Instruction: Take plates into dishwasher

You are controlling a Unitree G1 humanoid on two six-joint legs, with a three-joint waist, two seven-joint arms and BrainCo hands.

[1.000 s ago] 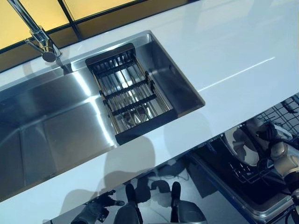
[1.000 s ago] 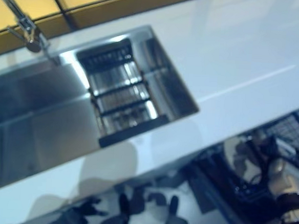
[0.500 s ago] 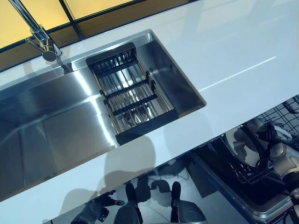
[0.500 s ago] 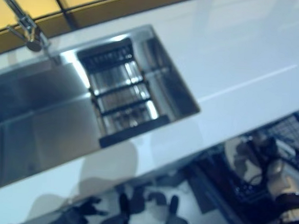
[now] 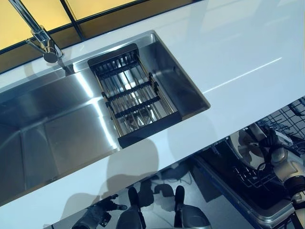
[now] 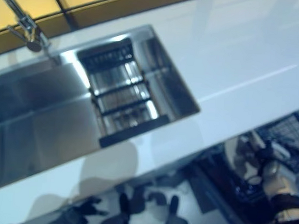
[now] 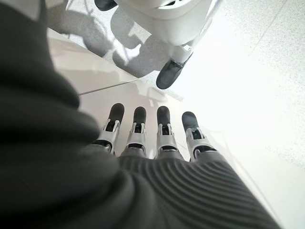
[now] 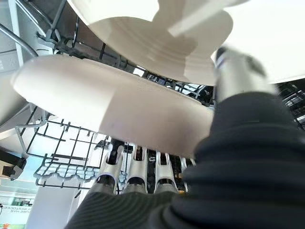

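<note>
White countertop (image 5: 238,52) runs across the head views, with a steel sink (image 5: 52,129) let into it, a dark wire drainer basket (image 5: 133,98) sitting at the sink's right end and a chrome tap (image 5: 40,38) standing over its far rim. Below the counter's near edge, at the lower right, the open dishwasher's dark wire rack (image 5: 262,179) shows, and a pale plate (image 5: 245,145) stands on edge among its tines. The right hand (image 5: 276,151) is at that plate; in the right wrist view the plate (image 8: 119,107) lies across the fingers (image 8: 136,169), which reach under its rim toward the rack (image 8: 62,148), while the thumb (image 8: 236,71) comes over the other side, and the hand is opening to let go of the plate between them. A second pale plate (image 8: 157,33) fills the space just beyond, close to the first; whether the two touch cannot be told. The left hand (image 5: 97,214) hangs low at the bottom left, below the counter's edge, and its own wrist view shows its fingers (image 7: 164,131) straight, side by side and holding nothing above the pale floor (image 7: 248,62).
</note>
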